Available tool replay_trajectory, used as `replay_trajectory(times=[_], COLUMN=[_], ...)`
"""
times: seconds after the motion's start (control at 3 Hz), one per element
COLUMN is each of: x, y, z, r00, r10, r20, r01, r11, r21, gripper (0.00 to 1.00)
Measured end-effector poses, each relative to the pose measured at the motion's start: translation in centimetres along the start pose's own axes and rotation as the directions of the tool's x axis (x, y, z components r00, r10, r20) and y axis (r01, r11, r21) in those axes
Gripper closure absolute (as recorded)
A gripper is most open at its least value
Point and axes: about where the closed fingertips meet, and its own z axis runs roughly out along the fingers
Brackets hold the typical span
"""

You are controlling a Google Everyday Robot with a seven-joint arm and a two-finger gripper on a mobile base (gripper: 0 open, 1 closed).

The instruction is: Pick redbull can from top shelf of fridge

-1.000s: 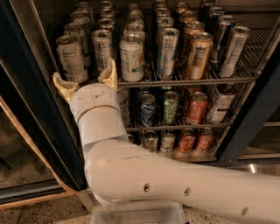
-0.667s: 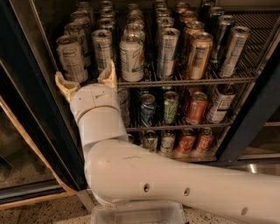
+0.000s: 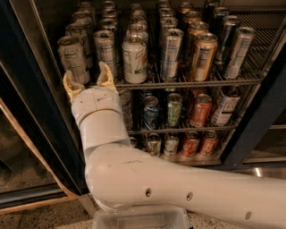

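Camera view — end effector (image 3: 88,80) spread wide, empty, at top shelf (image 3: 201,83) front

The tool (image 3: 88,80), at the top shelf's (image 3: 187,83) left front rail, and its arm (image 3: 103,129) hide the lower racks' (image 3: 178,130) left ends; the top edge crops the rear cans (image 3: 134,8).

One fridge (image 3: 254,120), three wire racks. Six cans front the top shelf (image 3: 192,83), one of them the slim redbull can (image 3: 171,56), with more rows behind that I cannot count. Four cans show on the middle rack (image 3: 183,129) and four on the lowest rack (image 3: 178,156); my one arm (image 3: 134,179) hides others. My one gripper (image 3: 86,74), two fingers spread, sits at the top shelf's left front.
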Motion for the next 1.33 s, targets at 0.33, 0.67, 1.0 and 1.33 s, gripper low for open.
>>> replay_trajectory(times=[0.33, 0.67, 1.0, 1.33], x=[-0.1, -0.4, -0.4, 1.3], y=[-0.2, -0.5, -0.8, -2.6], z=[0.0, 0.1, 0.2, 3.6], r00=[1.0, 1.0, 1.0, 0.999], r10=[-0.005, -0.013, -0.017, -0.026], r20=[0.003, 0.009, 0.01, -0.022], r01=[0.005, 0.013, 0.017, 0.027], r11=[1.0, 0.9997, 0.9995, 0.9989], r21=[0.007, 0.018, 0.028, 0.038], gripper=[0.42, 0.39, 0.38, 0.39])
